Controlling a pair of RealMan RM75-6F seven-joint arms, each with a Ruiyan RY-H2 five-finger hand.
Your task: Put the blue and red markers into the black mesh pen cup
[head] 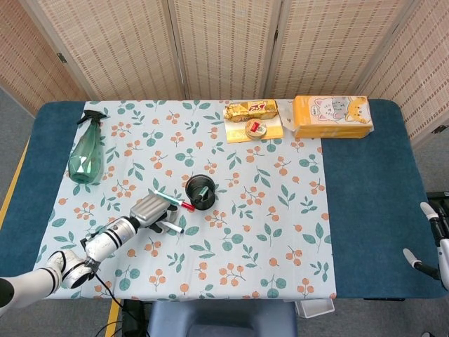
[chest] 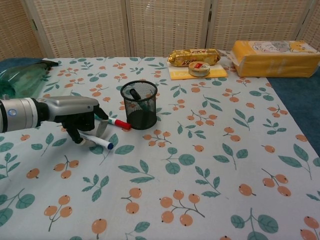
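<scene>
The black mesh pen cup (chest: 139, 105) (head: 200, 191) stands upright near the middle of the floral cloth, with a dark pen-like item inside. My left hand (chest: 80, 118) (head: 150, 209) is just left of it, low over the cloth. Its fingers and thumb curl around the blue marker (chest: 98, 142), a white barrel with a blue cap pointing right. The red marker (chest: 118, 123) (head: 181, 204) lies between the hand and the cup, its red cap almost at the cup's base. My right hand (head: 429, 240) hangs at the far right edge, off the table, fingers apart and holding nothing.
A green spray bottle (head: 87, 150) lies at the far left. At the back stand a yellow box (head: 332, 116), a gold snack pack (head: 250, 109) and a small round tin (head: 255, 127) on a yellow pad. Blue table covering (head: 372, 189) flanks the cloth.
</scene>
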